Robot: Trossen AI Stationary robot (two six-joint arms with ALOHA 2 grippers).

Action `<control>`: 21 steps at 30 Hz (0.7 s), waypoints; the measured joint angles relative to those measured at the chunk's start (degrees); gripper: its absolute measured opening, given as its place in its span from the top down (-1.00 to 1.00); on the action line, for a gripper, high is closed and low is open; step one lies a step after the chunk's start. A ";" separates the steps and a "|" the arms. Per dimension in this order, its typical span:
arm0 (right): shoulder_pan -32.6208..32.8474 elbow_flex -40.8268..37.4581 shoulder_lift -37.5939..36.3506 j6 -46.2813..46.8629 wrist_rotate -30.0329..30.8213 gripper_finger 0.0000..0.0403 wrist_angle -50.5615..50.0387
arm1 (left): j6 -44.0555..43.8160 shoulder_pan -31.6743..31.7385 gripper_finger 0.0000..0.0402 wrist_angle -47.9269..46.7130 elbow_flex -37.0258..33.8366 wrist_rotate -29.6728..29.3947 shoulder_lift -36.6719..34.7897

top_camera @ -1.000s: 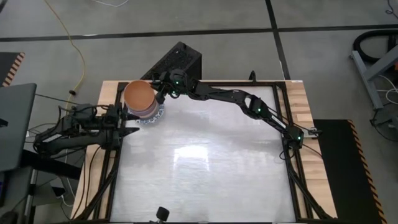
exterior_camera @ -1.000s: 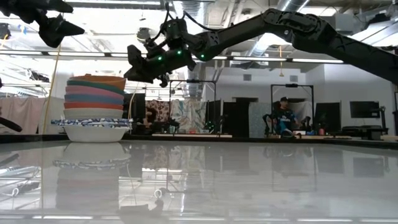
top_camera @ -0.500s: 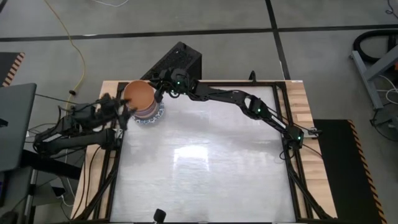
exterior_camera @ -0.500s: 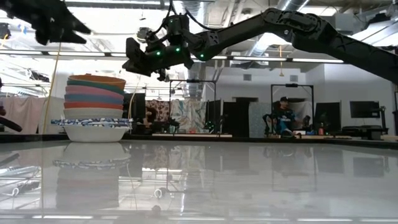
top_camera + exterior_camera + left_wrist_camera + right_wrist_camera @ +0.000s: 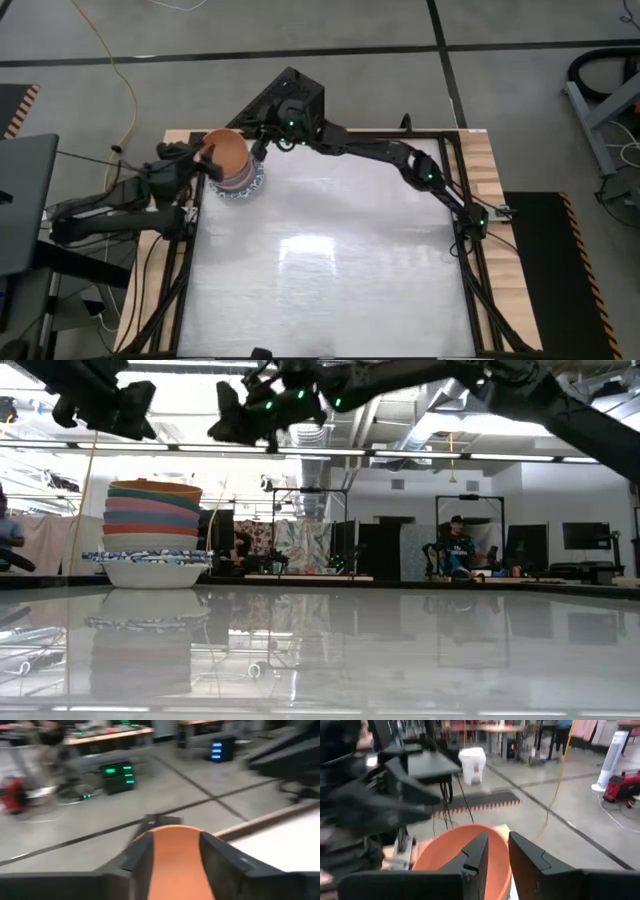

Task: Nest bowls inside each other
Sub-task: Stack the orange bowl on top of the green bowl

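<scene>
The bowls stand nested in one stack point(image 5: 152, 532) at the table's far left. A white bowl with a blue patterned rim point(image 5: 150, 560) rests on the table at the bottom, and an orange bowl point(image 5: 224, 152) is on top. My left gripper point(image 5: 207, 166) hangs over the stack's left rim, well above it point(image 5: 140, 405). It is open, and the orange bowl point(image 5: 175, 865) shows through the gap. My right gripper point(image 5: 258, 149) hovers above the stack's right side point(image 5: 222, 428). Its fingers point(image 5: 498, 855) stand slightly apart with nothing between them, over the orange bowl point(image 5: 450, 850).
A black box point(image 5: 290, 95) sits just beyond the table's far edge, behind the stack. The white tabletop point(image 5: 330, 260) stretches to the right and near side, framed by wooden borders point(image 5: 480, 160). A person point(image 5: 455, 548) sits in the room far behind.
My left gripper has swung from beside the table's left edge toward the far edge, turning until it hangs over the stack's left rim. My right gripper has risen higher above the stack and drawn slightly toward the far edge. The stack has kept still.
</scene>
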 joint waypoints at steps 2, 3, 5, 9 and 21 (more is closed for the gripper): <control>0.34 0.00 -2.28 -1.50 0.09 0.52 -4.09 | -0.06 0.00 0.45 1.16 0.00 -3.66 2.21; 0.59 0.00 -3.26 -2.44 0.11 0.52 -5.38 | 0.02 0.01 0.55 1.96 0.00 -4.49 3.02; 1.11 -0.02 -5.99 -4.17 0.11 0.52 -9.01 | 0.97 0.07 0.76 3.66 0.00 -4.27 4.06; 1.96 -0.01 -11.00 -6.06 0.12 0.52 -13.25 | 2.93 0.49 0.96 9.18 0.00 -2.11 5.41; 5.40 0.00 -19.02 -12.05 7.35 0.52 -21.59 | 6.03 12.66 1.00 16.03 0.00 6.68 15.33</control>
